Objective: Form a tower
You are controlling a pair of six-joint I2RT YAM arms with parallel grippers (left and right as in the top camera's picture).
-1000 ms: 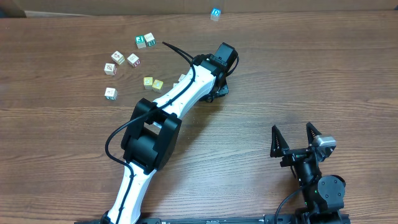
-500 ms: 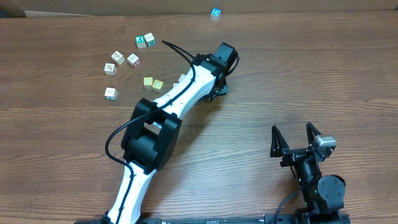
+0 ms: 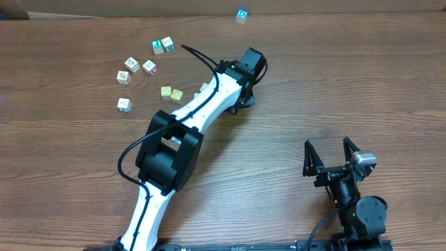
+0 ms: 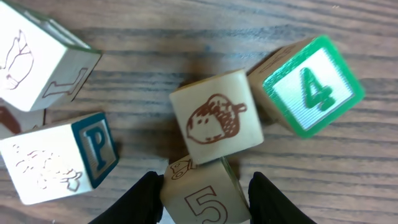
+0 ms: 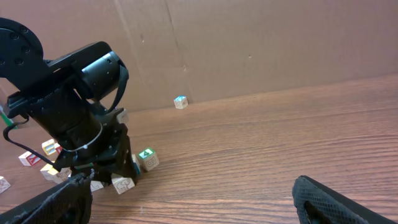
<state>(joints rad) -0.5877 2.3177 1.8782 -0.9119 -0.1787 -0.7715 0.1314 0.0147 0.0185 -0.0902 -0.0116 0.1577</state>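
A single cube sits at the top centre of the overhead frame, its blue-printed face up. The left gripper (image 4: pixel 202 190) is clamped on the cube numbered 5 (image 4: pixel 202 202). The right gripper (image 3: pixel 329 155), at lower right, is spread wide and empty.

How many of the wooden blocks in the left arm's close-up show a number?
2. A cream wooden cube with a green-bordered 4 lies upper right; a cream wooden cube marked 5 sits between the fingers at bottom. Hidden faces may carry more.
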